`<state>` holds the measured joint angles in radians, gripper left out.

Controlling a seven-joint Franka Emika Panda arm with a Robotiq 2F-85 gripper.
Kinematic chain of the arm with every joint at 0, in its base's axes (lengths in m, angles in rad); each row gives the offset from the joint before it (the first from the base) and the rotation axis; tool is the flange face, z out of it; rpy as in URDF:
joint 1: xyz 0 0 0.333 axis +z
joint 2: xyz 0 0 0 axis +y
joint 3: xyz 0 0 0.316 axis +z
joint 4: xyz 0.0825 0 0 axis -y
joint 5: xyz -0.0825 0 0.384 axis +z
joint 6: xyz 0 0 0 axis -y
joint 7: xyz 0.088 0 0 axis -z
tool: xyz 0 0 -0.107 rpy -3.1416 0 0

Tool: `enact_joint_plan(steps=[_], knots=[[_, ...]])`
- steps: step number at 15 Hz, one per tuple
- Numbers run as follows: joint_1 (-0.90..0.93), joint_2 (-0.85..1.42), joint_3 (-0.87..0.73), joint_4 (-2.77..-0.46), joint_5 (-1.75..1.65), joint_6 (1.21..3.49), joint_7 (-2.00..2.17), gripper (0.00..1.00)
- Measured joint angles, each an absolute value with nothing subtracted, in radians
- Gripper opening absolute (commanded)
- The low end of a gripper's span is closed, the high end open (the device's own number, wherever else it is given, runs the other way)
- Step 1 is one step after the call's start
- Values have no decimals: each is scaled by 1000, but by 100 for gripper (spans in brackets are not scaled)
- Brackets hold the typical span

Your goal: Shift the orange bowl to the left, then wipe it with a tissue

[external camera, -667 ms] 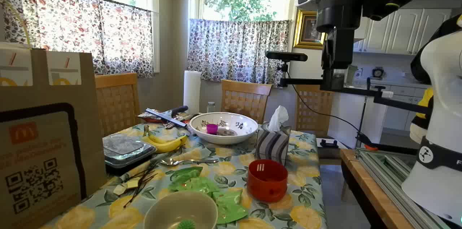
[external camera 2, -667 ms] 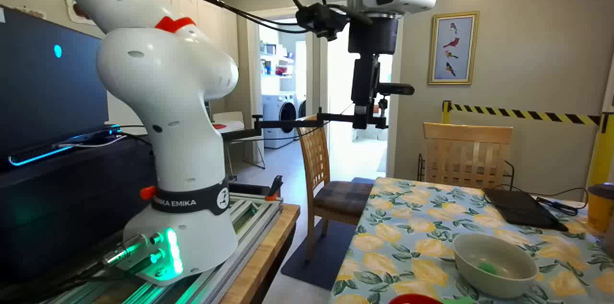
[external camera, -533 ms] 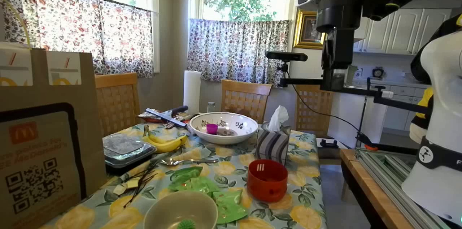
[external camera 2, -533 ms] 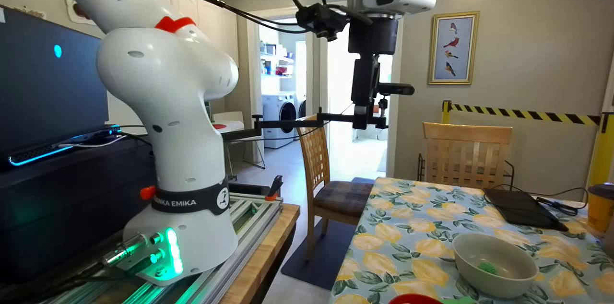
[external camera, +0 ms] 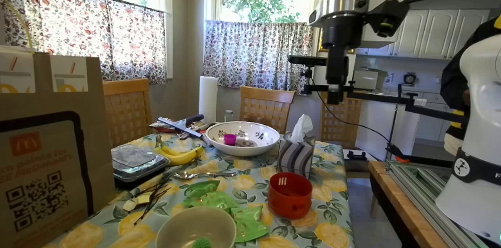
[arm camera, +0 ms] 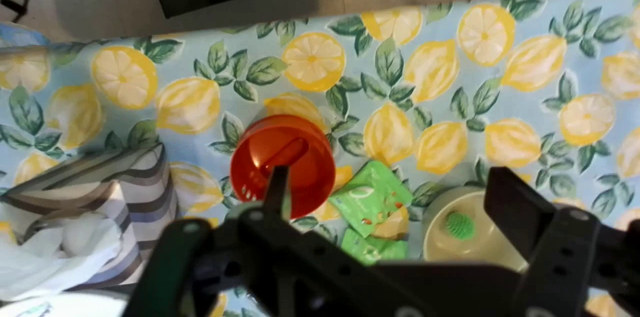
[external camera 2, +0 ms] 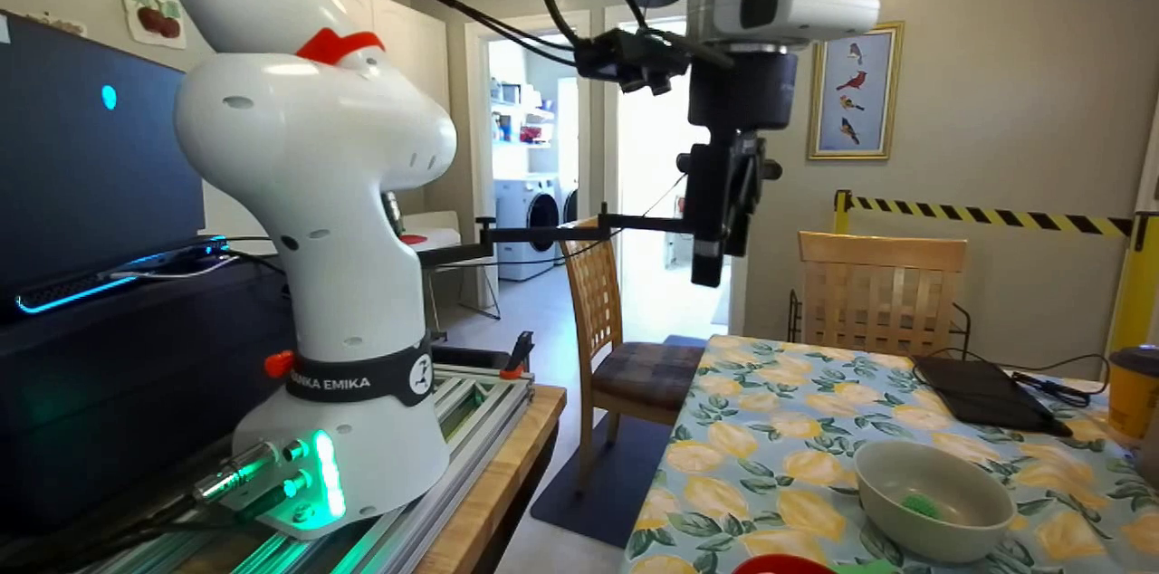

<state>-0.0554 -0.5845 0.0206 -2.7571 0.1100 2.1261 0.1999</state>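
Note:
The orange bowl (external camera: 290, 201) stands upright on the table, to the near side of the tissue box. Only its rim shows in an exterior view (external camera 2: 783, 565); its inside shows in the wrist view (arm camera: 312, 172). The white tissue (external camera: 303, 127) sticks up out of the striped tissue box (external camera: 295, 158). It also shows in the wrist view (arm camera: 65, 257) at the lower left. My gripper (arm camera: 387, 184) is open, with nothing between its fingers. It points down, well above the table, and also shows in both exterior views (external camera: 334, 99) (external camera 2: 711, 275).
A pale bowl (external camera: 176, 228) with a green spiky thing inside and green packets (external camera: 248, 220) lie beside the orange bowl. A large white bowl (external camera: 242, 150), bananas (external camera: 182, 157), a spoon (external camera: 203, 175) and a paper bag (external camera: 54, 142) stand further off. A black camera arm (external camera 2: 552, 234) stands near the gripper.
The arm has moved out towards the table and a little lower, and the gripper has turned somewhat. The bowl, the tissue and the box have not moved.

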Motion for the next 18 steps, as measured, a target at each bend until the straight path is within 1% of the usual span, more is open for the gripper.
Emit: enact_joint_plan(steps=[5,8,13,18], knots=[[-107,-284,-45,-2736,101,2494,142,100],[-94,-125,-43,-2703,89,2625,109,100],[-65,70,-40,-2609,93,2651,90,100],[-65,124,-47,-2576,91,2642,98,100]])
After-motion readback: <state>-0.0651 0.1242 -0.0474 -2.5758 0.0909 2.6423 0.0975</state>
